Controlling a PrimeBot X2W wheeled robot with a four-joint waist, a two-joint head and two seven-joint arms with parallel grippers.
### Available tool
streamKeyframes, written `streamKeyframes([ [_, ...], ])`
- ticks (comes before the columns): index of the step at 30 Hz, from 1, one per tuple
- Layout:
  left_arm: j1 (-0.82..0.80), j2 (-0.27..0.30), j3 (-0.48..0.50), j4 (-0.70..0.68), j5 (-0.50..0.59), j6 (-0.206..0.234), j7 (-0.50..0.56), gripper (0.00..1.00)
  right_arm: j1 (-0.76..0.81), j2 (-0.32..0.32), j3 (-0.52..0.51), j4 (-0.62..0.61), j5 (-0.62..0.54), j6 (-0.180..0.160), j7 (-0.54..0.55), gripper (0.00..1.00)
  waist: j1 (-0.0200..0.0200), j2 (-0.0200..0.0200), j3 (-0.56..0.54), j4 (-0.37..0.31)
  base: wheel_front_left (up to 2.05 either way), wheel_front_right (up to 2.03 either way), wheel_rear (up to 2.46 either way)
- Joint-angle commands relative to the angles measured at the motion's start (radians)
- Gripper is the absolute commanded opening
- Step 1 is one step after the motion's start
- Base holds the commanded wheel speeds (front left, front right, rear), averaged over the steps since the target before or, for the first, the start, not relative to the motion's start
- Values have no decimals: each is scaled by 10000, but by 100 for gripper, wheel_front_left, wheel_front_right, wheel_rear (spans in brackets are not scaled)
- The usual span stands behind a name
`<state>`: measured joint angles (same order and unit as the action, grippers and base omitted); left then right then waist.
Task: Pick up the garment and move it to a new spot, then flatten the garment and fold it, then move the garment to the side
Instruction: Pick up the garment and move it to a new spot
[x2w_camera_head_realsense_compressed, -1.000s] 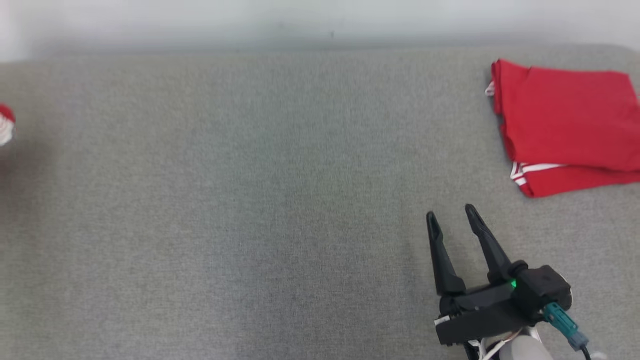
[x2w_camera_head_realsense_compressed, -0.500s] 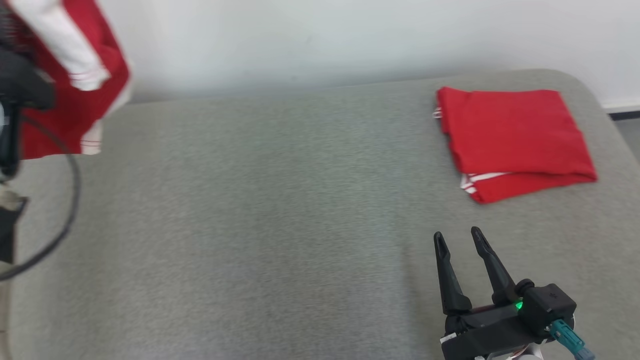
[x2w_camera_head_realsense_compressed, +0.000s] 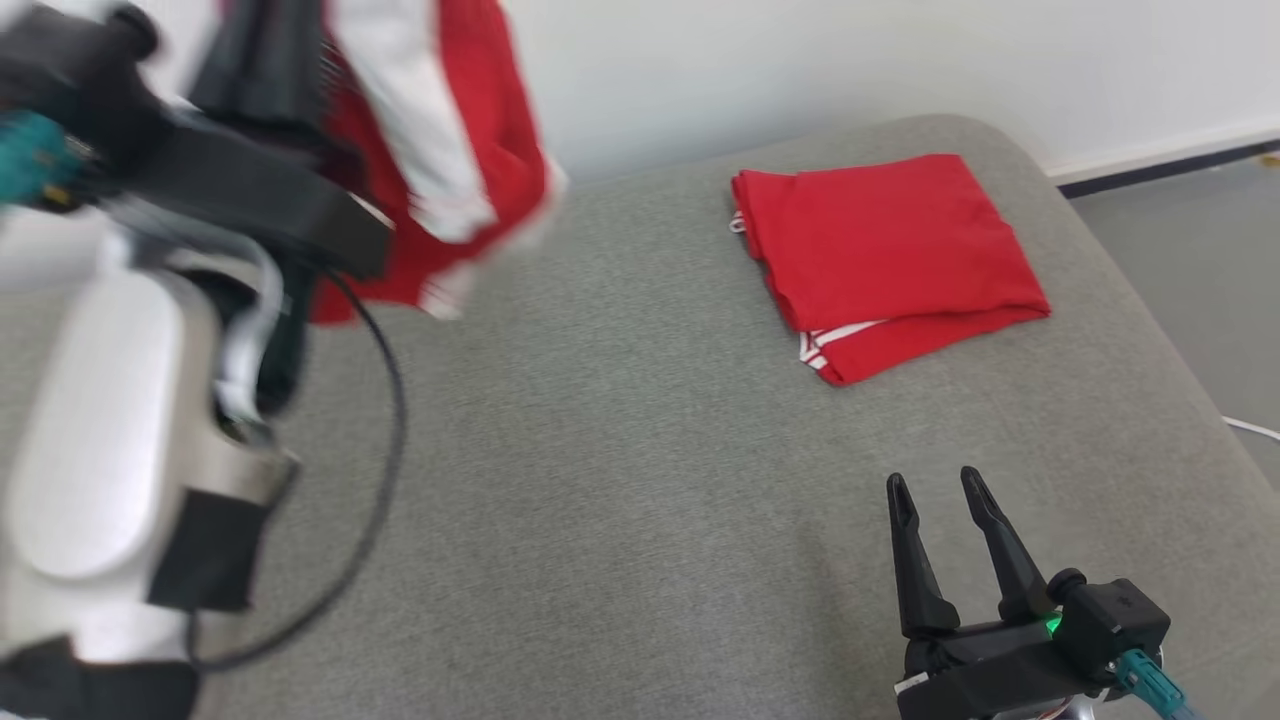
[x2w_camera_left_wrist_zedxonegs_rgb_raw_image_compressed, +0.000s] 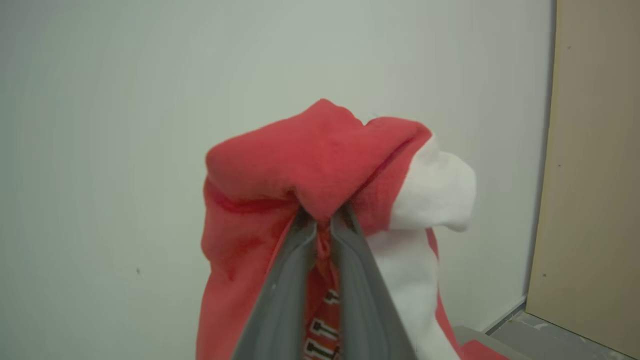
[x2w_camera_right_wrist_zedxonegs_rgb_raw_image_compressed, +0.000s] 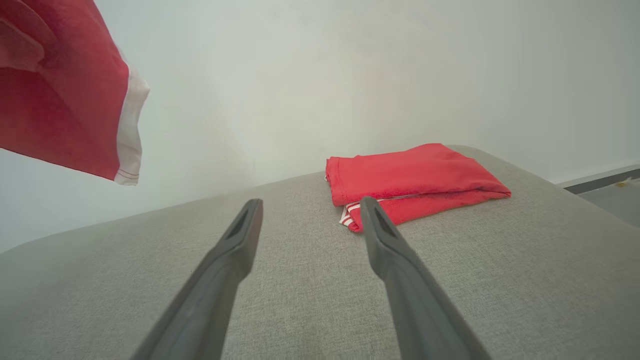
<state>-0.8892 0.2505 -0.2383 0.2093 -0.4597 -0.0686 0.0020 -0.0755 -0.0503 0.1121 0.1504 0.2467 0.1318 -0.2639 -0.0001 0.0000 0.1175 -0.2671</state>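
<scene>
As garment (x2w_camera_left_wrist_zedxonegs_rgb_raw_image_compressed: 320, 160) dangles, left end effector (x2w_camera_left_wrist_zedxonegs_rgb_raw_image_compressed: 324, 223) clamped

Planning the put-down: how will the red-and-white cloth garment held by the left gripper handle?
Likely very floppy: the red-and-white cloth garment drapes over the left gripper and hangs below it. Probably light: one narrow pinch carries it all. On the grey fabric surface it will likely land crumpled, not flat.
</scene>
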Motion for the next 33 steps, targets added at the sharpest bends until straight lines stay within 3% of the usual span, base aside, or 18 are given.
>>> streamKeyframes([
  [1,384,-176,-76,-148,-136,63,26,0,174,1,-36,50,71,-18,-5,100,1,0,-3,-132,0,0,0],
  [10,2357,-479,-562,644,-257,113,-394,0,-70,0,-3,191,26,-18,-5,100,1,0,130,43,0,0,0],
  [17,3498,-516,-918,2730,-225,-118,-1188,0,-288,0,192,387,32,-18,-5,100,1,0,227,31,0,0,0],
  [24,3418,-763,-1250,4219,-161,-323,-1870,3,-346,-2,270,454,-31,-18,-5,100,1,0,172,30,0,0,0],
  [25,3322,-815,-1303,4341,-146,-367,-1980,77,-356,-5,225,459,-43,-18,-5,100,1,0,150,62,0,0,0],
  [26,3244,-855,-1355,4422,-119,-362,-2067,100,-356,-5,179,467,-58,-18,-5,100,1,0,115,99,0,0,0],
  [33,3138,-993,-1598,4444,-33,-466,-2421,100,17,0,-28,481,-134,-18,-5,100,1,0,-277,608,0,0,0],
])
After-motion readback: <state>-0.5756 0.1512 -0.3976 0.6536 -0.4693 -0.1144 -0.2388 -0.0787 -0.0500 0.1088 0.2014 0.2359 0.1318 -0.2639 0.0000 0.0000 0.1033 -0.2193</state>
